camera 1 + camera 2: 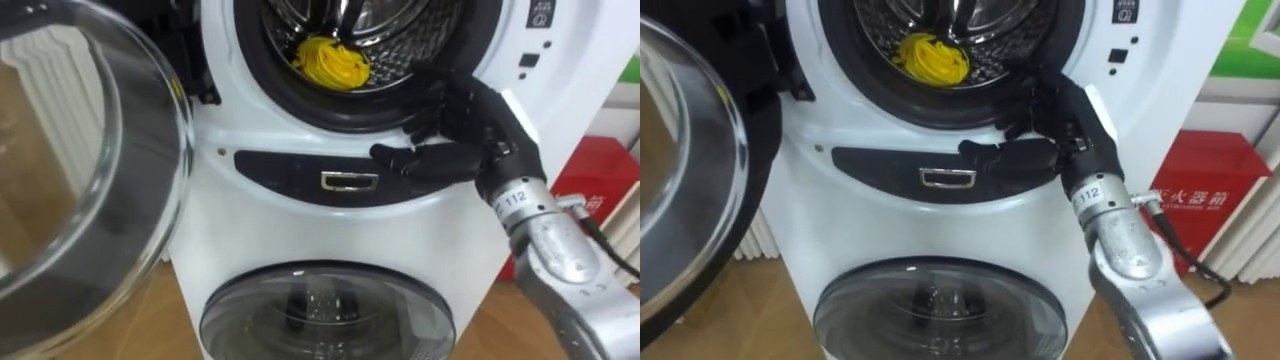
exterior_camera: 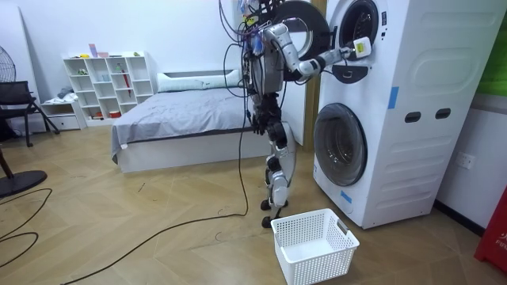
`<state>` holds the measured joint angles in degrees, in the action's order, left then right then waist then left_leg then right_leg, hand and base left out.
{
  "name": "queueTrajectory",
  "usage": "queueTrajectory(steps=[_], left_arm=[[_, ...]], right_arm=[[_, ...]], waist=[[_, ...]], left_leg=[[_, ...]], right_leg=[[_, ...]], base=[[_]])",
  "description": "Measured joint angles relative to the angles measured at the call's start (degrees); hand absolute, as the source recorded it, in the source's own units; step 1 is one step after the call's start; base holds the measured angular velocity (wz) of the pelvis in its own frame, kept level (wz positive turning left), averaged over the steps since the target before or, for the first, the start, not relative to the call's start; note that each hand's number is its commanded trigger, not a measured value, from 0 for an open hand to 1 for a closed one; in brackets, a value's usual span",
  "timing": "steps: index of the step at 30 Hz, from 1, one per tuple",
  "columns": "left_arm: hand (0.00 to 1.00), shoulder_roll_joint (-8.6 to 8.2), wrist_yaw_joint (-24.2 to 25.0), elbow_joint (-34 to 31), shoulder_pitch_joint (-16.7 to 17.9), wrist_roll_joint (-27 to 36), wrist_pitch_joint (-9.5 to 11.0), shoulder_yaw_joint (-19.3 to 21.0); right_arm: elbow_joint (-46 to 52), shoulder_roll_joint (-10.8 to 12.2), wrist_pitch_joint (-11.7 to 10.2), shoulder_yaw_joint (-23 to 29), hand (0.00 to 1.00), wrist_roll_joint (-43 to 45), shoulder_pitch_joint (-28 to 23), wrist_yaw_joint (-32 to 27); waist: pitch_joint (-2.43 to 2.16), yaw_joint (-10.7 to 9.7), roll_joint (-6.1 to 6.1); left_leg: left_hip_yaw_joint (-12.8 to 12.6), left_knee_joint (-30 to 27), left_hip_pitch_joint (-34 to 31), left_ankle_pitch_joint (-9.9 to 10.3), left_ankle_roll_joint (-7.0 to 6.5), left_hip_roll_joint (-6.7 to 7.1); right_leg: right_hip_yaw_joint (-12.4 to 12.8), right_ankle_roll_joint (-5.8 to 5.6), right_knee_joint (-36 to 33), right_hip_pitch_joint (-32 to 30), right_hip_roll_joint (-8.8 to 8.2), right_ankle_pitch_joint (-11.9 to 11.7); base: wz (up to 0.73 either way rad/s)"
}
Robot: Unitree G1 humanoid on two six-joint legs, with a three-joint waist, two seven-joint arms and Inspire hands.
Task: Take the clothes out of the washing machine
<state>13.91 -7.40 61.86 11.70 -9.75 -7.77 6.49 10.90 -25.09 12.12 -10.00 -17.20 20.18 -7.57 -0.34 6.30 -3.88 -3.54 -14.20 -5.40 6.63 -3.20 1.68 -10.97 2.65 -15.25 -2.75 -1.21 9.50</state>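
I have the robot standing close in front of the stacked washing machine (image 1: 290, 215), and the upper door (image 1: 95, 160) hangs swung open on its left. The one piece of clothing I can see is a yellow cloth (image 1: 330, 62), bunched into a small heap on the floor of the drum (image 1: 400, 35), just inside the dark rubber seal. It is well apart from anything gripping it.

My right hand (image 1: 455, 135) rests at the lower right edge of the opening, against the seal and the dark panel below. It is loosely spread with the thumb out to the left, and it holds nothing. The left hand (image 2: 255, 120) seems to hang at the hip in the room view, and I cannot tell its state.

I judge the cloth light, soft and limp. It should crumple rather than slide, and it may snag on the perforated drum wall or drag over the seal. I would take it at the top of the heap, pinching a thick fold. The white basket (image 2: 317, 265) waits on the floor beside the robot.
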Motion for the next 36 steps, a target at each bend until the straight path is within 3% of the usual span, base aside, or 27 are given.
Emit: queueTrajectory(steps=[4, 6, 10, 11, 15, 25, 28, 32, 36], left_arm=[[0.00, -0.31, 0.0, 0.0, 0.2, 0.1, 0.0, 0.1], [0.00, -0.36, 0.0, 0.0, 0.0, 0.5, 0.1, 0.1], [0.00, -0.29, 0.0, 0.0, -0.1, 0.9, 0.1, 0.1], [0.00, -0.30, 0.0, 0.0, -0.2, 0.9, 0.1, 0.0], [0.00, -0.36, 0.0, 0.1, -0.5, 1.0, 0.1, -1.3], [0.00, -0.23, 0.0, 0.1, 0.0, 1.2, 0.8, -1.8], [0.00, -0.33, 0.0, 0.1, 0.1, 1.2, 0.9, -1.8], [0.00, -0.64, 0.0, 0.7, 0.3, 1.2, 0.7, -1.7], [0.00, -0.89, 0.0, 1.3, 0.2, 1.2, 0.3, -1.7]], right_arm=[[4.9, -0.8, 0.5, 0.1, 0.00, 1.1, 1.0, 1.7], [10.0, -0.8, 0.2, 0.3, 0.00, 0.7, 3.3, 2.9], [15.2, -0.7, -2.3, -0.2, 0.00, -2.2, 5.9, 6.6], [16.4, -0.6, -2.7, -0.4, 0.00, -3.7, 5.9, 8.1], [17.5, -0.8, -2.8, -2.6, 0.00, -10.6, 5.9, 11.8], [19.4, -0.8, -3.5, -3.2, 0.00, -12.6, 8.0, 14.1], [19.3, -0.8, -3.6, -1.7, 0.00, -11.3, 8.0, 14.0], [19.1, -0.8, -4.0, -1.5, 0.00, -5.2, 8.0, 13.8], [19.1, -0.8, -4.0, -1.6, 0.00, 0.6, 7.1, 11.8]], waist=[[-0.16, -0.2, -0.24], [-0.47, -0.1, -0.67], [-0.38, 0.9, -1.80], [-0.10, 1.4, -2.44], [-0.03, 1.7, -3.32], [0.16, 1.7, -3.09], [0.65, 1.1, -2.39], [0.92, 0.9, -0.82], [0.85, 0.5, -0.93]], left_leg=[[0.6, 0.9, 0.9, -0.3, 0.40, -0.35], [0.6, 1.1, 1.6, 0.0, 0.71, -0.56], [0.9, 1.7, 3.3, 0.8, 1.22, -0.70], [1.0, 1.8, 3.8, 1.2, 1.35, -0.72], [1.3, 1.6, 3.8, 2.0, 1.46, -0.69], [1.8, 2.5, 4.0, 2.5, 1.19, -0.36], [2.3, 2.4, 3.9, 2.8, 1.03, -0.29], [2.3, 1.9, 4.0, 3.2, 0.76, -0.08], [2.3, 2.0, 4.1, 3.2, 0.74, -0.05]], right_leg=[[-0.4, 0.54, 2.5, 1.9, 0.72, -0.5], [-0.6, 0.75, 3.7, 3.2, 1.11, -0.6], [-1.3, 1.72, 4.7, 5.5, 1.31, -0.4], [-1.3, 1.72, 4.9, 6.1, 1.38, 0.0], [-1.8, 1.55, 5.7, 6.8, 1.50, 0.2], [-1.3, 1.28, 6.5, 6.9, 1.41, 0.4], [-1.8, 1.02, 6.5, 7.3, 1.34, 0.4], [-1.5, 0.18, 6.2, 7.6, 1.10, 0.9], [-1.6, -0.13, 6.2, 7.5, 1.05, 1.0]], base=[[0.07], [0.13], [0.04], [0.04], [0.04], [0.01], [0.09], [0.01], [0.00]])
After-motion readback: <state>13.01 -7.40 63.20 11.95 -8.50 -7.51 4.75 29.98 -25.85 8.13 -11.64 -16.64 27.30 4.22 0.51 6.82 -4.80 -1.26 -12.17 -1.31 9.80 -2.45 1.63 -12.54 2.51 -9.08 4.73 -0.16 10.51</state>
